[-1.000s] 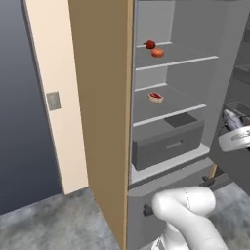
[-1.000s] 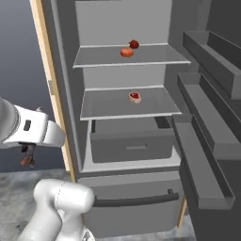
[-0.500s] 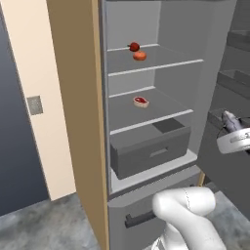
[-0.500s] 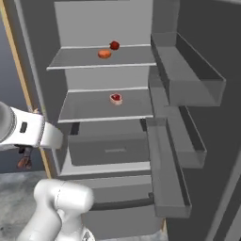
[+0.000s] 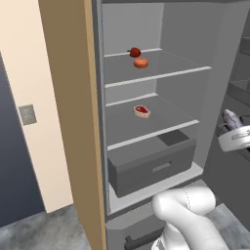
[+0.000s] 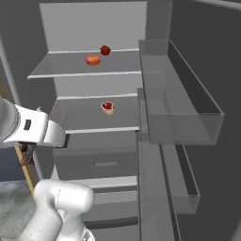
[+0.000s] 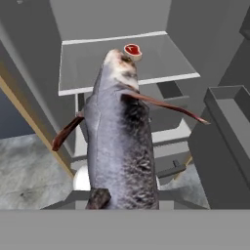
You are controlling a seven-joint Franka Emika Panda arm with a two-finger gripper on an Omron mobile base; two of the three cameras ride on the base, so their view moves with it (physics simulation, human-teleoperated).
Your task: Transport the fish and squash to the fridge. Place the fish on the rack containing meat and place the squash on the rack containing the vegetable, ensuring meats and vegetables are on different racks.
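— So, what do you see from the left base view?

— The fridge (image 5: pixel 161 122) stands open. On its upper shelf (image 5: pixel 156 73) the squash (image 5: pixel 141 63) lies just beside the vegetable (image 5: pixel 135 52), a dark red round one which is a little further back. One shelf lower, the meat (image 5: pixel 142 111) lies alone, about in the middle. Under it is a grey drawer (image 5: pixel 151 166). At the left there is a wooden panel (image 5: pixel 73 122) and a pale wall with a small grey switch plate (image 5: pixel 28 114).

— And from the right base view?

— The same fridge (image 6: pixel 94 28), from the other side. The squash (image 6: pixel 93 60) and the vegetable (image 6: pixel 105 50) are near each other on the top shelf (image 6: pixel 61 70), and the meat (image 6: pixel 108 107) is on the shelf below. The open door with its clear bins (image 6: pixel 179 108) takes the right half. The white arm (image 6: pixel 28 132) crosses at the left, its hand overlapping the front left corner of the lower shelf.

— What about the hand view?

— The fish (image 7: pixel 119 141) is in front, long and grey, with its head pointing away toward the fridge and its dark red fins spread to both sides. The gripper (image 7: pixel 117 199) is closed on the tail end of the fish; one dark fin shows at the bottom. The fish is in the air, outside the fridge. Past its head, the meat (image 7: pixel 132 50) lies on its shelf (image 7: pixel 97 68), and the drawer (image 7: pixel 166 110) is partly behind the fish.
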